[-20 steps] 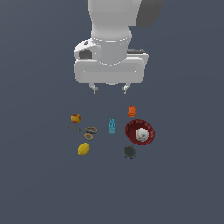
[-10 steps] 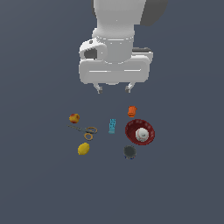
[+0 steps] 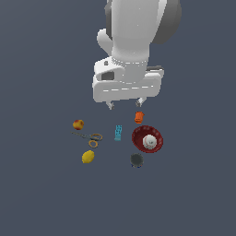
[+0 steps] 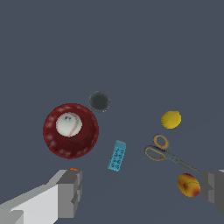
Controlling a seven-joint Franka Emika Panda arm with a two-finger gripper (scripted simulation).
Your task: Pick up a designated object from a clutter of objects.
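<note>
The designated object, a small white ball with red seam marks (image 3: 149,141) (image 4: 69,124), lies inside the dark red bowl (image 3: 138,138) (image 4: 59,144). My gripper (image 3: 125,103) (image 4: 140,190) hangs open high above the clutter, over the space between the cyan block (image 3: 118,132) (image 4: 117,155) and the orange cup (image 3: 139,117). Nothing is between its fingers (image 4: 70,188). In the wrist view only a sliver of the orange cup (image 4: 73,169) shows, behind one finger.
A dark grey round thing (image 3: 136,160) (image 4: 99,101) sits just beside the bowl. Orange-handled scissors (image 3: 90,137) (image 4: 164,152), a yellow lemon (image 3: 88,156) (image 4: 170,119) and a red-yellow fruit (image 3: 78,124) (image 4: 188,184) lie on the exterior view's left, on a plain grey floor.
The arm has shifted toward the exterior view's right and its hand has come lower toward the clutter. The gripper stays open. No object on the floor has moved.
</note>
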